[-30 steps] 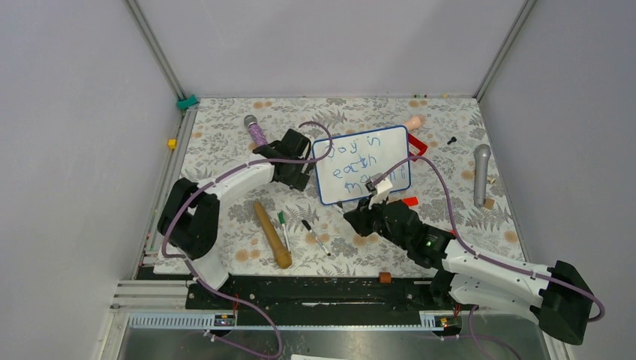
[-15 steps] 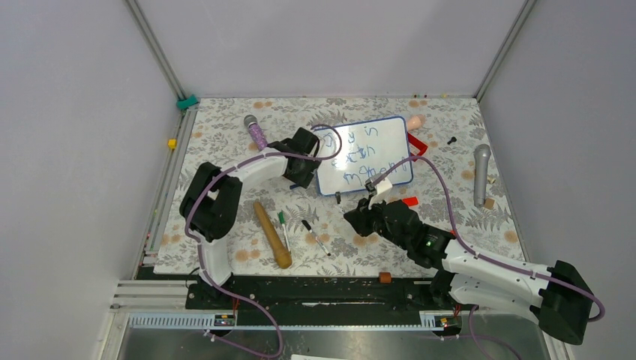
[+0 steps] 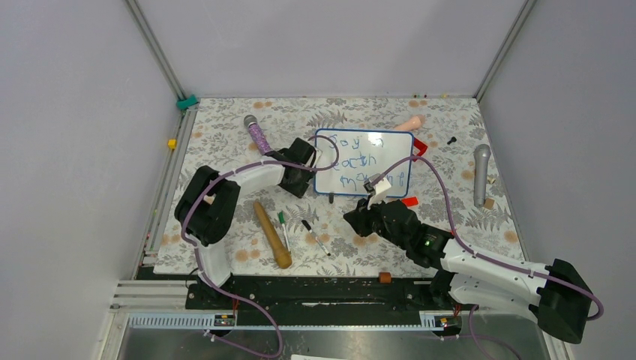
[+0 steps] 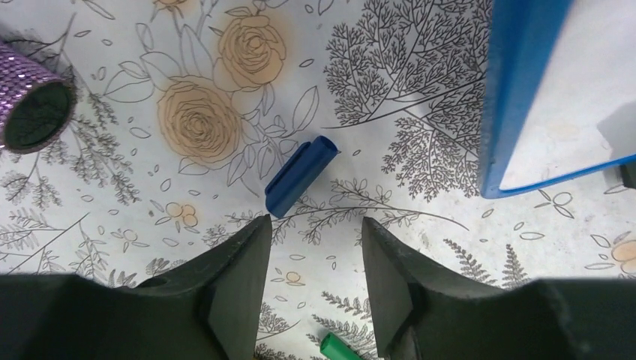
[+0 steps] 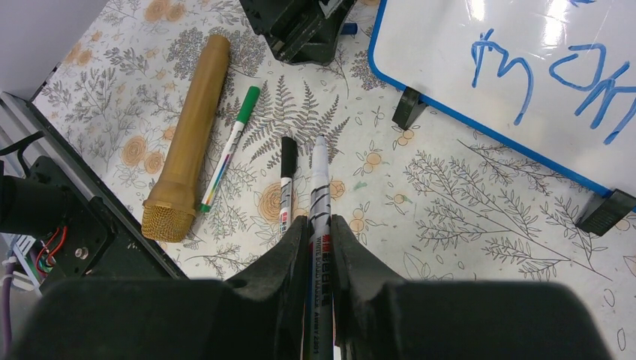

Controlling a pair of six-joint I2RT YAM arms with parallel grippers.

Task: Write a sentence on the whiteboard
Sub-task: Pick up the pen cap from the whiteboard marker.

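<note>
Rotated level since 1 second ago, the whiteboard (image 3: 364, 163) lies at 3 o'clock of the left gripper (image 3: 300, 166), whose jaws stand apart, empty; the right gripper (image 5: 319, 225) clamps a white marker (image 5: 318, 180).

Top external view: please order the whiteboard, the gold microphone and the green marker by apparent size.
Largest to smallest:
1. whiteboard
2. gold microphone
3. green marker, clearly the shortest and thinnest
</note>
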